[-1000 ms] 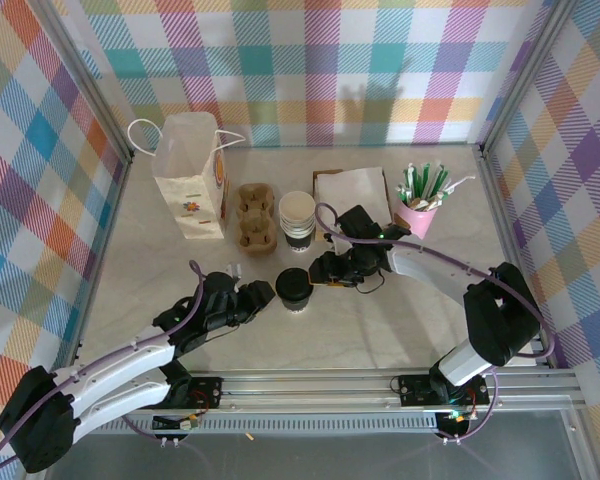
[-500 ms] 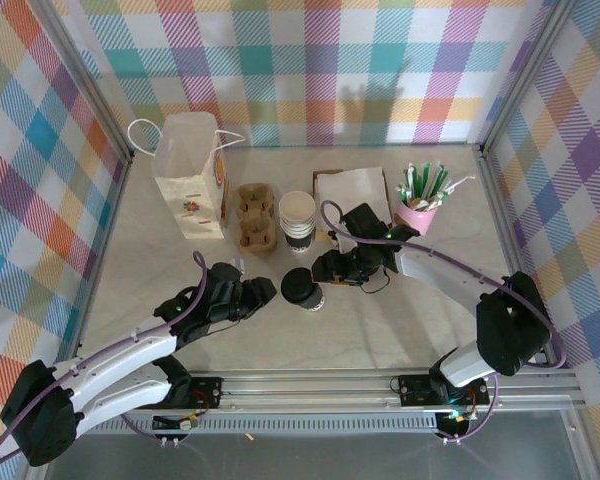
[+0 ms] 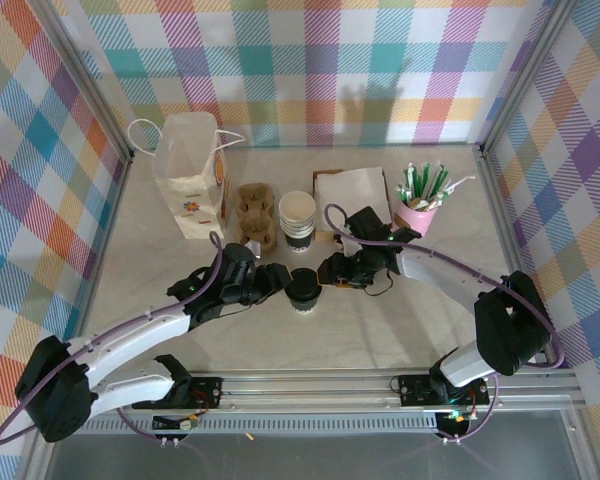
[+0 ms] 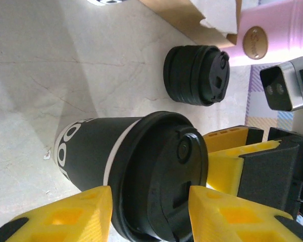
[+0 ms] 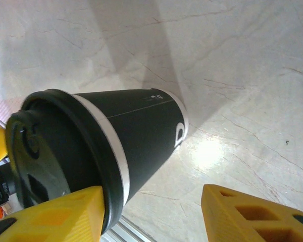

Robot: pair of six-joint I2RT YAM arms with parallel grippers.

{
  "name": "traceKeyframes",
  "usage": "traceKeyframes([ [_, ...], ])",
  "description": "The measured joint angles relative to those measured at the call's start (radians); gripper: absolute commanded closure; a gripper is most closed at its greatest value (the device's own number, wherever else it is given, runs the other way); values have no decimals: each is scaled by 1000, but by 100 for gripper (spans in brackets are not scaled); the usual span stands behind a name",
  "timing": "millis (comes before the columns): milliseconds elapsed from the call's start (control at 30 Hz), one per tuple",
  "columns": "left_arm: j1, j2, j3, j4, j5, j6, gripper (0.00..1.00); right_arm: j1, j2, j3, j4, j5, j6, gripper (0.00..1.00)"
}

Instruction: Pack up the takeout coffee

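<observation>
Pale marble table [image 3: 400,325], plaid walls. The left claw [image 3: 278,280] is part open at the lidded coffee cup [image 3: 302,289], and the right claw [image 3: 326,272] sits open just beside it.

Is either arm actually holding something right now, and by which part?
The left end effector is at the cup's top, by the lid, but does not grip it. The right end effector is open beside the cup, one finger clear of it.
</observation>
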State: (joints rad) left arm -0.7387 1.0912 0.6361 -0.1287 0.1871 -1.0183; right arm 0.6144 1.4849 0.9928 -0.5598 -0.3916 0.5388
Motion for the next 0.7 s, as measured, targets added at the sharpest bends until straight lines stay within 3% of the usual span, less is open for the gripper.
traceKeyframes([
  [233, -15, 96, 36, -17, 23, 20, 57, -16, -1, -13, 18, -24, 0, 40],
  [700, -19, 101, 90, -128, 3, 44, 57, -20, -65, 1, 2, -26, -63, 30],
])
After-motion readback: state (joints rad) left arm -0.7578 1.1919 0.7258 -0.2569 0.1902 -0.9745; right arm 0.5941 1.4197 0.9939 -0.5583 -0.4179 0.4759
